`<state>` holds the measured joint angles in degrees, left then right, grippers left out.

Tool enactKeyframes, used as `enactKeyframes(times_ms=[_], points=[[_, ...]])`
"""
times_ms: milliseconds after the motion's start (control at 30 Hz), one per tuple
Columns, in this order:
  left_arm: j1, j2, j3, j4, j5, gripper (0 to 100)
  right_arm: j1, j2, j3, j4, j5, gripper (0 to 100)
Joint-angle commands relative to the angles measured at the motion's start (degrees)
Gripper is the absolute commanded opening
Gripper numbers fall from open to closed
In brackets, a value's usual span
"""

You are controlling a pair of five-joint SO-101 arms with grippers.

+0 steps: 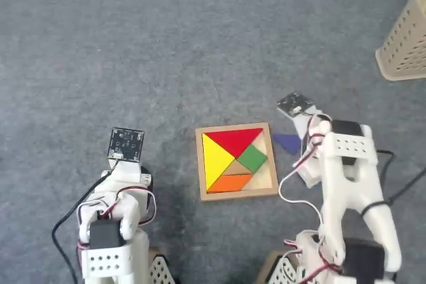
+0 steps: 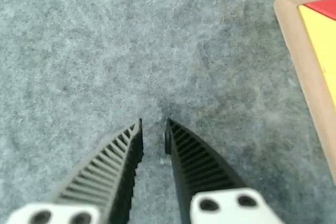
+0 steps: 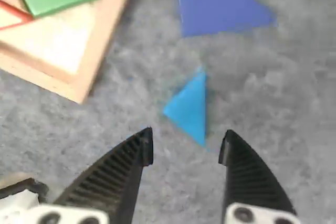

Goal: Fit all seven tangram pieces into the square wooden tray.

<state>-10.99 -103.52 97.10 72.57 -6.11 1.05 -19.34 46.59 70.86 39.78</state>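
Hovering by light-blue triangle [image 3: 188, 109], right hand [image 3: 189, 131] spread; left hand [image 2: 153, 123] barely ajar over grey felt [image 2: 79, 51]

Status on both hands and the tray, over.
Right hand open above light blue triangle. Left hand slightly open, empty, beside tray. Dark blue piece also outside tray.

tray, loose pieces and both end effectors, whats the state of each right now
tray: partly filled, bare spots left
dark blue triangle: flat on carpet, outside tray
light blue triangle: flat on carpet, outside tray
left end effector: slightly open, empty
right end effector: open, empty
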Motion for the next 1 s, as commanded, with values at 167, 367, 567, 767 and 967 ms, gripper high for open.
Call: enactKeyframes(times_ms=[167,367,567,767,967], points=[[0.2,-1.2,-0.6,0.0,0.4,7,-3.0,13.0,-5.6,-5.5,0.4,21.0],[0.2,-1.2,-0.6,0.0,0.4,7,1.4,19.8,-10.0,-7.5,0.4,21.0],[0.1,-1.2,-0.6,0.0,0.4,7,1.9,23.4,-12.5,-7.5,0.4,16.7],[0.1,-1.2,-0.6,0.0,0.4,7,2.0,23.5,-15.8,-7.0,-4.0,0.8],[0.1,-1.2,-0.6,0.0,0.4,7,1.2,23.4,-25.8,-2.1,-12.0,0.6]])
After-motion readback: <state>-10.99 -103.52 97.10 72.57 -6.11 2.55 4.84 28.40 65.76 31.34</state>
